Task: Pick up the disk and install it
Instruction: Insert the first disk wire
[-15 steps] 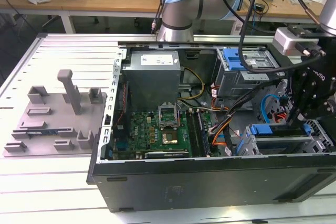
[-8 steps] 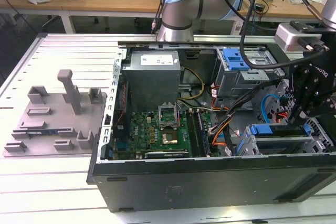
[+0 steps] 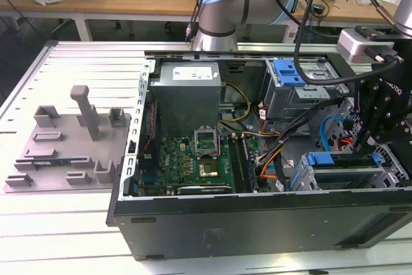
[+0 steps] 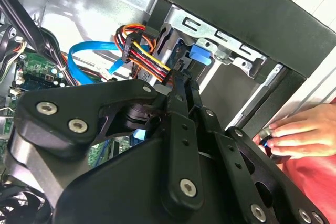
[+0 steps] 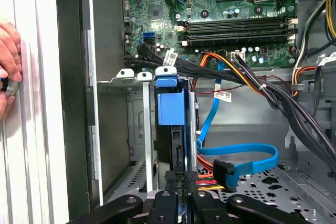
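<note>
One disk (image 5: 170,104) stands in its bay (image 5: 135,129). The hand (image 5: 184,177), clenched on nothing, sits just beside its end.

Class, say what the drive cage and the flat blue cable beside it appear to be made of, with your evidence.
Drive cage: likely bare sheet metal, dull silver, with folded tabs and punched slots. Flat blue cable: probably flexible plastic sheathing, smooth, bending in loops.

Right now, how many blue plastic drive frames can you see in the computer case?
2. One blue frame tops the far drive cage in the exterior view; the other, round the disk, sits in the near drive cage. Others may be hidden.
</note>
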You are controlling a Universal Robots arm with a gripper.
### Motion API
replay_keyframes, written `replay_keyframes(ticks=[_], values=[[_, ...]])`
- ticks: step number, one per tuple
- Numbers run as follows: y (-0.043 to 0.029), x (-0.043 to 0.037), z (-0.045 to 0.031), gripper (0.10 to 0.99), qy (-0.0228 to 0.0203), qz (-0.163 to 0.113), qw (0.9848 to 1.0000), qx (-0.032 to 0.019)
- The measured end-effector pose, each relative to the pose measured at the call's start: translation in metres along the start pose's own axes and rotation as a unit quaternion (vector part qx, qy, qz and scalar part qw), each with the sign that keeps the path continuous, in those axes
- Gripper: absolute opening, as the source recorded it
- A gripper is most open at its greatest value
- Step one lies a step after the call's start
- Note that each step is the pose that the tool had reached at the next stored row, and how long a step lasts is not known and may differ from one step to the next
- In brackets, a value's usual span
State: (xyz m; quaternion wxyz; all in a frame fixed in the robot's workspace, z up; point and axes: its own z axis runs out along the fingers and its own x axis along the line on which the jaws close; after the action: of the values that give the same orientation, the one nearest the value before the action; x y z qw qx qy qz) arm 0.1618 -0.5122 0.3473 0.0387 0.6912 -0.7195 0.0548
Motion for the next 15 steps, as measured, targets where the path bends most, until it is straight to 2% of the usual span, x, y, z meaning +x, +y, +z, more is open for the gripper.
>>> replay_keyframes(ticks=[15], values=[[0.0010, -0.0019, 0.0007, 0.165, 0.0003, 0.000, 1.0000, 0.0000]])
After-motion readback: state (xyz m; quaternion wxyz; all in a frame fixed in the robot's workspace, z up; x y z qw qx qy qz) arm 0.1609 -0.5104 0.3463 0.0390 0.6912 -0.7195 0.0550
